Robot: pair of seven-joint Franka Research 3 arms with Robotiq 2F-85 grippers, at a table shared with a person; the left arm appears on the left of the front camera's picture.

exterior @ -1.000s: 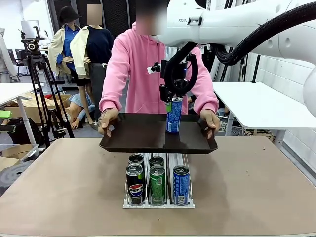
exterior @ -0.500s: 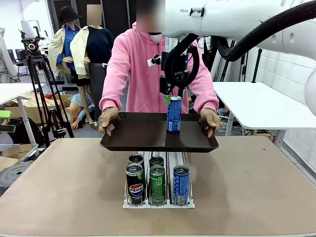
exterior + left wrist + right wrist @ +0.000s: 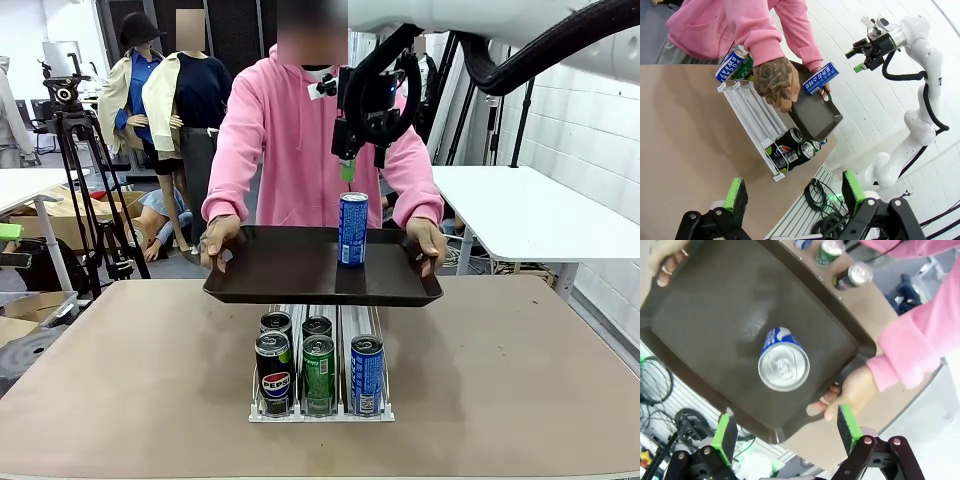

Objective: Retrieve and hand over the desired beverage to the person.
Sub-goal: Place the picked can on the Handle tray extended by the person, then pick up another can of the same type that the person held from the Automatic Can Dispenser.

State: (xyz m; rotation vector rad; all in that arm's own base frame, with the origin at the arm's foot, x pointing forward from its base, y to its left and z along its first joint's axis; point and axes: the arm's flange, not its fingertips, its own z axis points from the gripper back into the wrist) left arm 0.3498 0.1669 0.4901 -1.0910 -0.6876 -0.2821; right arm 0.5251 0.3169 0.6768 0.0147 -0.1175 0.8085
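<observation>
Right wrist view: R gripper [image 3: 786,427] is wide open, green pads apart w/ nothing between them. Straight below it I see the blue can [image 3: 783,365] upright on the dark tray [image 3: 700,315], clear of the fingers. L gripper [image 3: 794,192] is also spread open, empty, well off from the rack.

Front view, nearest: can rack [image 3: 320,410] on the table [image 3: 500,380], five cans in 3 lanes. Tray is held above its far end by the person [image 3: 285,140], one hand [image 3: 218,240] per side. R arm comes in from upper right, gripper pointing down above the can.
</observation>
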